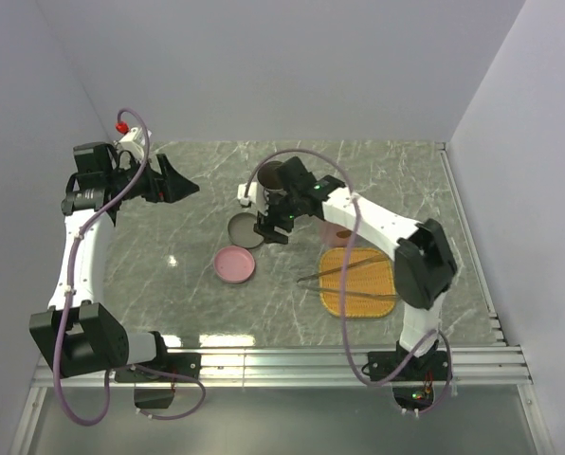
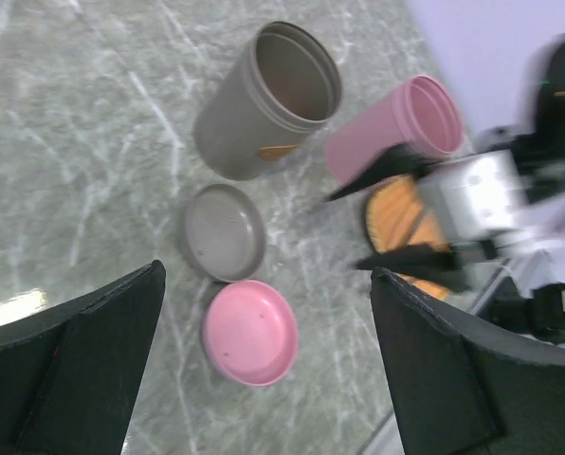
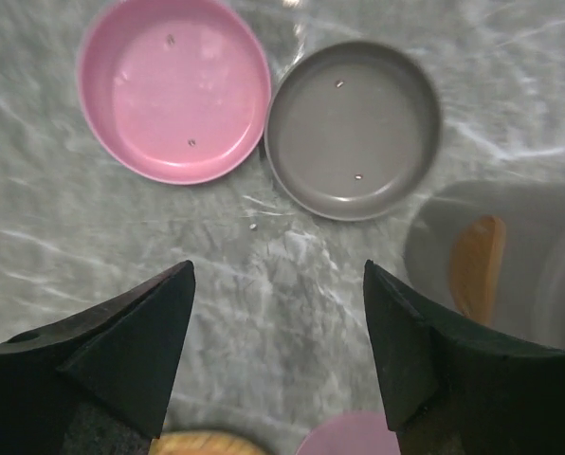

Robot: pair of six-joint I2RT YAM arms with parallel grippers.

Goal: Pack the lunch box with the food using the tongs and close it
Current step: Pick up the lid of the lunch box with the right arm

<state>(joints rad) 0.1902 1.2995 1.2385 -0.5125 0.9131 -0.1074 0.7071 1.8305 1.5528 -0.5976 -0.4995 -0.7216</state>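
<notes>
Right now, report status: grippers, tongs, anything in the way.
Left gripper open, empty, raised at left. Right gripper open, empty, near pink lid and grey lid. Tongs untouched across orange tray. Nothing on top of them.

Nothing written can be read anywhere: no text, label, brand, number or sign.

This is a robotics lab test cell, not a home or a kitchen. Plain white walls (image 1: 264,66) box in a grey marble-patterned counter (image 1: 169,284) on three sides. An aluminium rail (image 1: 292,358) runs along its near edge. Two white-and-black robot arms are bolted there, the left arm (image 1: 79,256) and the right arm (image 1: 387,223).
</notes>
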